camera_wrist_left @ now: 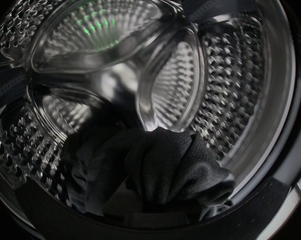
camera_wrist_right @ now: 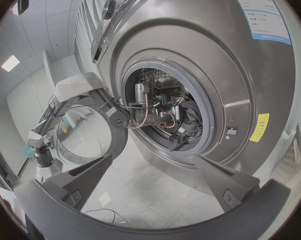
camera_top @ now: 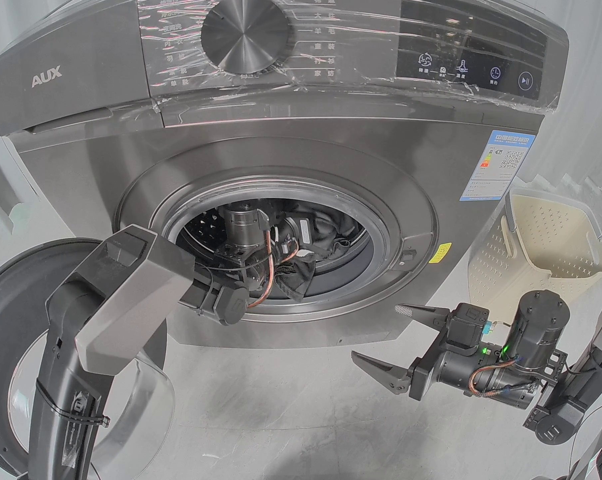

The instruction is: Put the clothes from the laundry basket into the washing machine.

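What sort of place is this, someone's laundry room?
Likely a test room staged as a laundry corner, not a home: a washer with plastic film still on its panel, a laundry basket beside it, and office-style ceiling panels.

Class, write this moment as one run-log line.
left arm: in drum | dark clothes: in drum | right end effector: open, outside washer | basket: beside washer
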`<state>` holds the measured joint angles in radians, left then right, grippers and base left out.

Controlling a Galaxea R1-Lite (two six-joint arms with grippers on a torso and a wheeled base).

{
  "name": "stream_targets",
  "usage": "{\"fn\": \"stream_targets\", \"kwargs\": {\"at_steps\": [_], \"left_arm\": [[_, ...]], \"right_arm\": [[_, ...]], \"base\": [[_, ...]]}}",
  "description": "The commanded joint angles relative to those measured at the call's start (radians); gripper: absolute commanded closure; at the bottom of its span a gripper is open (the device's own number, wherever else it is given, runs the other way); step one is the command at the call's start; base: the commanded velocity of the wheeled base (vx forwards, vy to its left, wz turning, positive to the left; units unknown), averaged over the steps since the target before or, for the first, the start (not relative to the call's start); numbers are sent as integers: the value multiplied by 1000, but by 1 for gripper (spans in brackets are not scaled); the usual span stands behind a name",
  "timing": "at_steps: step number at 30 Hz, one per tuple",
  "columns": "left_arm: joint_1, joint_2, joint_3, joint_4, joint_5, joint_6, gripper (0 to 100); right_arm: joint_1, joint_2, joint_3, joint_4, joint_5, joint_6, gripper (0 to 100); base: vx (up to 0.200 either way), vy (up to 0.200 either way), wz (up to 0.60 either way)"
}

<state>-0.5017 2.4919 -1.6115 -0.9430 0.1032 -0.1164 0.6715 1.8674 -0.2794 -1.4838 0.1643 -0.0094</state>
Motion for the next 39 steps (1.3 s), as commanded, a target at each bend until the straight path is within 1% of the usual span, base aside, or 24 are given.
{"fn": "stream_targets", "kwargs": {"at_steps": [1, 4, 12, 13, 17, 21, 27, 28, 36, 37, 39], "left_arm": [[69, 102, -179, -14, 62, -28, 100], [78, 101, -194, -16, 70, -37, 100], [66, 101, -163, -17, 70, -37, 100], [63, 93, -137, -17, 69, -37, 0], [34, 7, 22, -2, 44, -39, 0], [17, -97, 196, 47, -31, -35, 0], [-5, -180, 335, 66, -74, -23, 0], [-11, -192, 360, 72, -80, -17, 0], [-64, -248, 552, 78, -140, 58, 0], [-70, -251, 562, 78, -148, 64, 0], [-81, -252, 564, 73, -158, 66, 0]], "right_arm": [[3, 6, -1, -1, 1, 0, 0], [5, 12, -1, -1, 0, 0, 0], [5, 15, 0, -1, 0, 0, 0], [5, 15, 0, -1, 0, 0, 0], [3, 15, 0, -1, 1, 0, 0], [3, 15, 0, -1, 0, 0, 0], [3, 13, -1, -1, 0, 0, 0], [3, 13, 0, -1, 0, 0, 0], [3, 13, -1, -1, 1, 0, 0], [3, 13, -1, -1, 1, 0, 0], [3, 13, 0, -1, 1, 0, 0]], "base": [[0, 0, 0], [0, 0, 0], [0, 0, 0], [0, 0, 0], [0, 0, 0], [0, 0, 0], [0, 0, 0], [0, 0, 0], [0, 0, 0], [0, 0, 0], [0, 0, 0]]}}
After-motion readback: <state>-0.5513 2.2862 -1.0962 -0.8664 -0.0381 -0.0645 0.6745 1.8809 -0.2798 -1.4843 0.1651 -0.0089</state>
